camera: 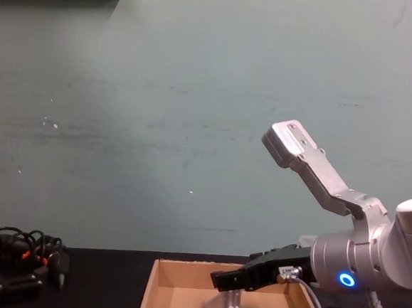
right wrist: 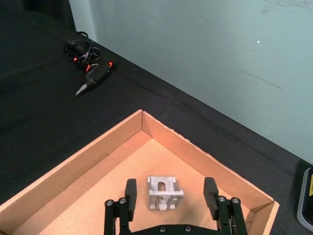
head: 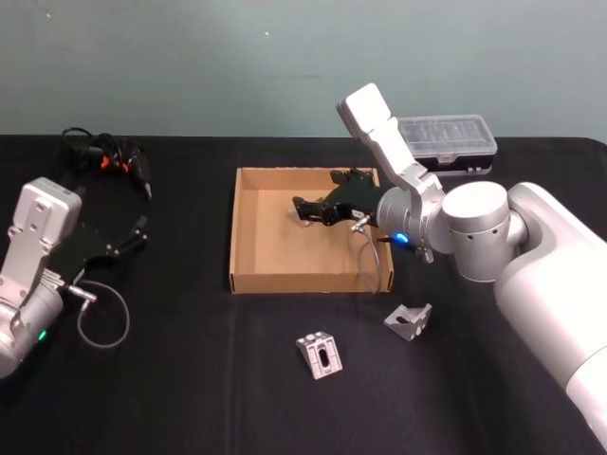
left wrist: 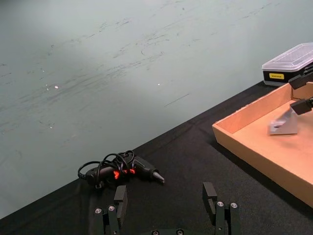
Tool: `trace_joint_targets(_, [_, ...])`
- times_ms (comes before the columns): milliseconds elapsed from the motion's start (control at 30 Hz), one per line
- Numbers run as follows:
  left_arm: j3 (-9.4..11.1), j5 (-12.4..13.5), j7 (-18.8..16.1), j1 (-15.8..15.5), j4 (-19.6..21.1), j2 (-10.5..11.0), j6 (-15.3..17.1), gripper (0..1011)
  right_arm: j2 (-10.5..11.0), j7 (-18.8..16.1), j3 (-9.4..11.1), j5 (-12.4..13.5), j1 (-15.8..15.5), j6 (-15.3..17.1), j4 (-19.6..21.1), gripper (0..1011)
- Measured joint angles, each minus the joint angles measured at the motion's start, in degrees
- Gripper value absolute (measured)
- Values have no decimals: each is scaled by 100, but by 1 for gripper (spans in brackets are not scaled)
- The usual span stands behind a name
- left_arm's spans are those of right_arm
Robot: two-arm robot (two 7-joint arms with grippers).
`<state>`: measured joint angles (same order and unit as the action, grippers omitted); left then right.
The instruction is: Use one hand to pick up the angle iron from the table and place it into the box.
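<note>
Silver-grey angle iron (right wrist: pixel 165 193): stands on the floor of the cardboard box (right wrist: pixel 195 155), between the right gripper's (right wrist: pixel 170 187) spread fingers, which touch neither side. Judged placed and released.
Second angle iron (head: pixel 319 354) and third angle iron (head: pixel 410 320): on the black table (head: pixel 190 379) in front of the box, not yet boxed.
Left gripper (left wrist: pixel 166 205): spread, empty, parked at the table's left.

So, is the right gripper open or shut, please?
Open: the right gripper has fingers apart, clear of the angle iron in the box.
</note>
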<state>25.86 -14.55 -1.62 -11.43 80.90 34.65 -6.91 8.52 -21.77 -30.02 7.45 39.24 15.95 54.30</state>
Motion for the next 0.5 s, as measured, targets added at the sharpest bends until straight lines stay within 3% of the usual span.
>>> trace_joint_targets(233, [0, 0, 0, 0, 0, 0, 0, 1011, 4, 1, 0, 6, -4, 4, 6, 1003])
trace_joint_targets(500, [0, 0, 0, 0, 0, 0, 0, 1011, 7, 3, 0, 6, -6, 10, 12, 1003])
